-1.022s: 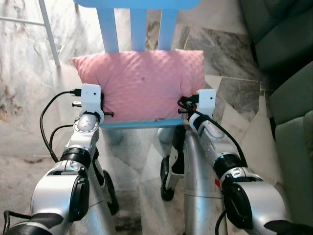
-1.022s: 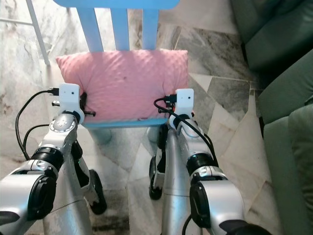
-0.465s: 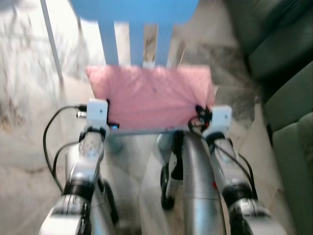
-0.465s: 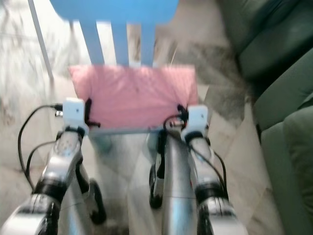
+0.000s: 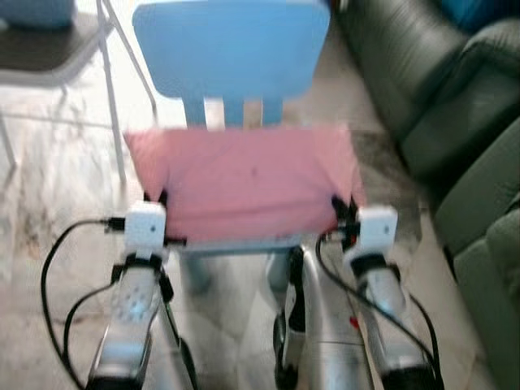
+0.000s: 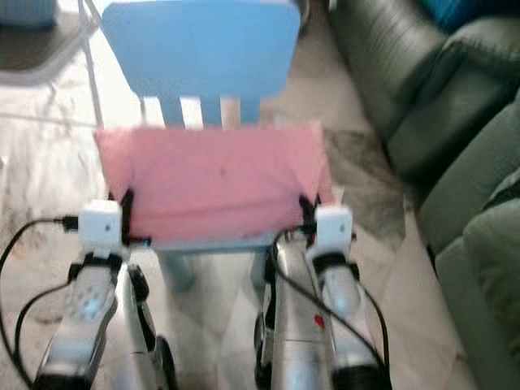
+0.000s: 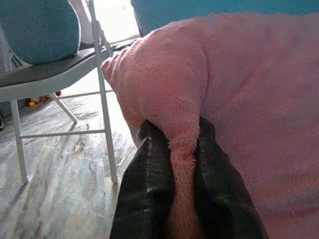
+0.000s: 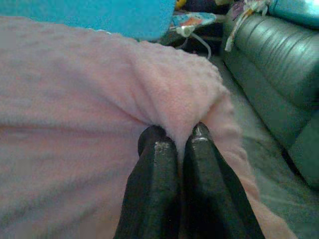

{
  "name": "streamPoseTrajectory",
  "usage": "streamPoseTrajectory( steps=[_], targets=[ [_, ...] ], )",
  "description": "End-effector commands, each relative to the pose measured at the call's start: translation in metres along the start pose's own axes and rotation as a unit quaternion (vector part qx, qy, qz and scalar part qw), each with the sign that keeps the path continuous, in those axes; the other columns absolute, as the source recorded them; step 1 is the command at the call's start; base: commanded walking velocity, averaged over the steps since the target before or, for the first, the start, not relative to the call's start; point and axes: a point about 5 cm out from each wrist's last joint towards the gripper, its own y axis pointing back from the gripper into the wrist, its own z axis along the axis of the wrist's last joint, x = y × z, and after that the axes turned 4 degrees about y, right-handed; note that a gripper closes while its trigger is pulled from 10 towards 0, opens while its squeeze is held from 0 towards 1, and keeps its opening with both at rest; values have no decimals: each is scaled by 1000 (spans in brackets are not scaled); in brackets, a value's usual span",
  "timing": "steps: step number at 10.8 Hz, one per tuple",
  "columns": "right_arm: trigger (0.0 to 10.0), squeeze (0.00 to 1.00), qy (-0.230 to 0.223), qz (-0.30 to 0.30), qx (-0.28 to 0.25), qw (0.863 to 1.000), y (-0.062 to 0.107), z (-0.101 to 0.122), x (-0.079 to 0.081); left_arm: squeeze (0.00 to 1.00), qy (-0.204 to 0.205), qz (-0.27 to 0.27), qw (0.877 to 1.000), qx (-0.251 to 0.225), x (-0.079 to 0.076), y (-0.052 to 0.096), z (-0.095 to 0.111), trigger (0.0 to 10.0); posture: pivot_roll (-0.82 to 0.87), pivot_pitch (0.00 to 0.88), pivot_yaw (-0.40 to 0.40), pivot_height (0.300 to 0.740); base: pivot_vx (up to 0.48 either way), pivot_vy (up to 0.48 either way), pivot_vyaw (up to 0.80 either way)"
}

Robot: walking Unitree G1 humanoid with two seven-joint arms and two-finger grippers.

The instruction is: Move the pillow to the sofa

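Pink pillow [image 5: 244,180] held up off the seat of a blue chair [image 5: 231,57], green sofa [image 5: 455,122] off to the right; left end effector [image 7: 182,149] pinched shut on the pillow's left edge, right end effector [image 8: 177,142] clamped on a fold at its right edge
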Motion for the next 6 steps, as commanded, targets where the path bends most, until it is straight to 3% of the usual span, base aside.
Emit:
streamPoseTrajectory(
  steps=[1,3,6],
  targets=[
    [10000,0,-8,-10,-4,1000,1,6,-9,0,-1,9,1000,1,10,2,3,6627,41,24,-28,464,0,0,0],
    [10000,0,-22,-6,-11,1000,-1,13,-10,0,-11,-5,1000,-3,5,-1,7,10000,30,21,-21,464,0,0,0],
    [10000,0,-25,-2,-5,1000,-2,16,-11,0,-17,-1,1000,-4,-3,-6,10,10000,27,21,-26,509,0,0,0]
  ],
)
